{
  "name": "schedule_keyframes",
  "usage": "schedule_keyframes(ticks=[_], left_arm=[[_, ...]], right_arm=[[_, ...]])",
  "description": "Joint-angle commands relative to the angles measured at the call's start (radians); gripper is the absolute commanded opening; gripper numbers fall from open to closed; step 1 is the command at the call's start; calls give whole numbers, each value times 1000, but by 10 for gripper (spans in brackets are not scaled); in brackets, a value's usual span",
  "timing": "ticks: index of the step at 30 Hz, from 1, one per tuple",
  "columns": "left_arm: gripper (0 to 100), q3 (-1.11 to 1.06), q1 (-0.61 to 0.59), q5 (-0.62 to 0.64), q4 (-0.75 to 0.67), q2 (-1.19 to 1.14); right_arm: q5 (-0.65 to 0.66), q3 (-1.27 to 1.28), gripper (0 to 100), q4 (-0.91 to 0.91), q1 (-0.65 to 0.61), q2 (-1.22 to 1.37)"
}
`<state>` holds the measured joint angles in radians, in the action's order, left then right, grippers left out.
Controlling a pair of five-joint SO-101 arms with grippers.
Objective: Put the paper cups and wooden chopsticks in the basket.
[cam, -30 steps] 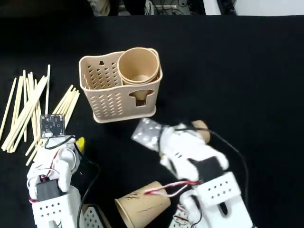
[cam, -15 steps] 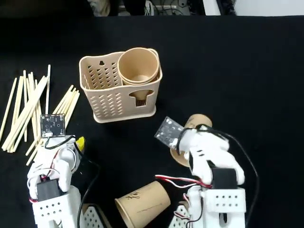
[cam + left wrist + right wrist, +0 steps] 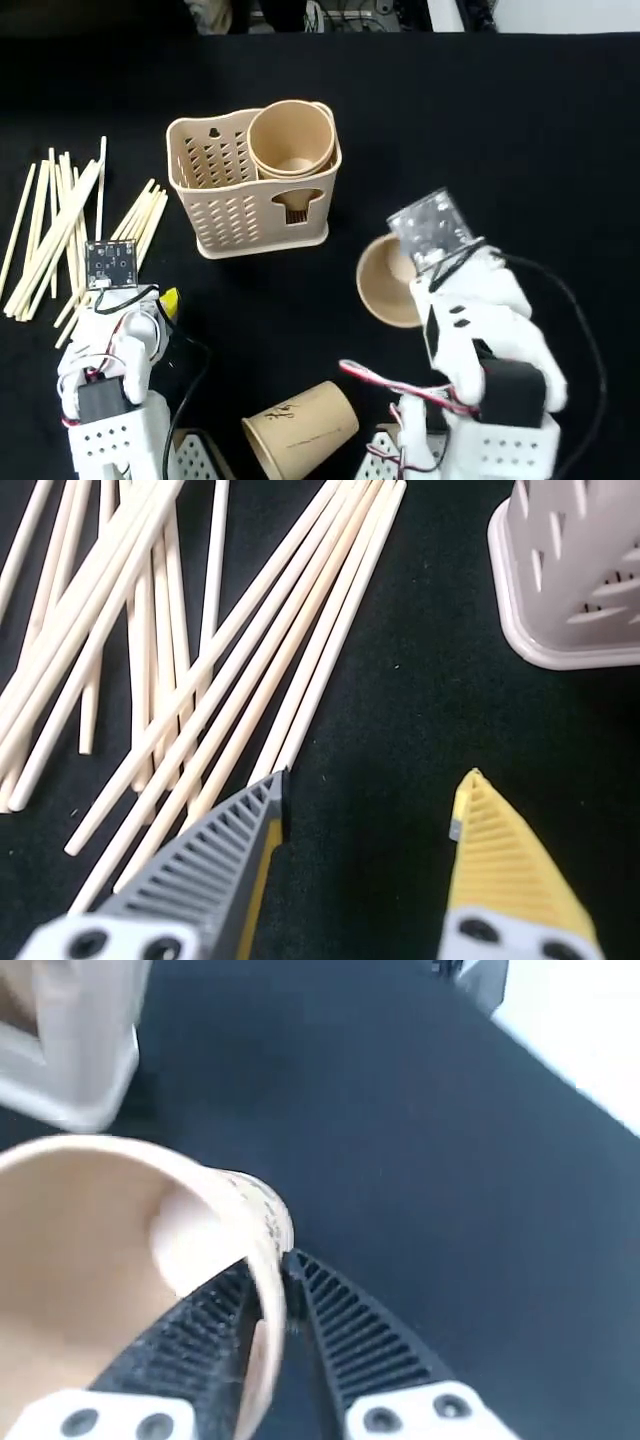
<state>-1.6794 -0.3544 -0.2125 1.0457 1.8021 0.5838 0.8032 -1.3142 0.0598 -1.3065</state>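
The right gripper [image 3: 276, 1266] has swung rightward, jaws pinching the wall of a cup [image 3: 383, 282] now at the basket's [image 3: 236, 216] 4 o'clock, while the left gripper [image 3: 370, 805] gapes beside the chopsticks [image 3: 200, 650] at its 9 o'clock.

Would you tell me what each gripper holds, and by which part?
The right gripper pinches a paper cup by its rim; the left gripper holds nothing.

You're working at what looks like a robotics lab bench: a black-draped counter [image 3: 520, 120], with tangled cables [image 3: 352, 14] just beyond the counter's far edge.
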Motion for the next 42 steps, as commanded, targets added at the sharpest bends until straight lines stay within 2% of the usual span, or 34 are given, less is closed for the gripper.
schedule_keyframes(ticks=[1, 5, 8, 12, 18, 26, 35, 37, 42], left_arm=[[266, -19, 2, -8, -11, 3], [266, -19, 1, -8, -11, 3], [266, -19, 1, -8, -11, 3], [266, -19, 1, -8, -11, 3], [267, -19, 1, -8, -12, 3], [267, -19, 1, -8, -12, 3], [267, -19, 1, -8, -14, 3], [267, -19, 1, -8, -14, 3], [267, -19, 1, -8, -12, 3]], right_arm=[[-133, -286, 11, -44, -114, 58], [-239, -516, 11, -49, -262, 185], [-301, -647, 11, 17, -327, 309], [-313, -796, 11, 101, -351, 503], [-313, -975, 11, 101, -443, 780], [-311, -1070, 11, 87, -422, 990], [-304, -1072, 16, 0, -391, 1007], [-304, -1066, 50, -6, -391, 1013], [-241, -1063, 257, -14, -404, 1023]])
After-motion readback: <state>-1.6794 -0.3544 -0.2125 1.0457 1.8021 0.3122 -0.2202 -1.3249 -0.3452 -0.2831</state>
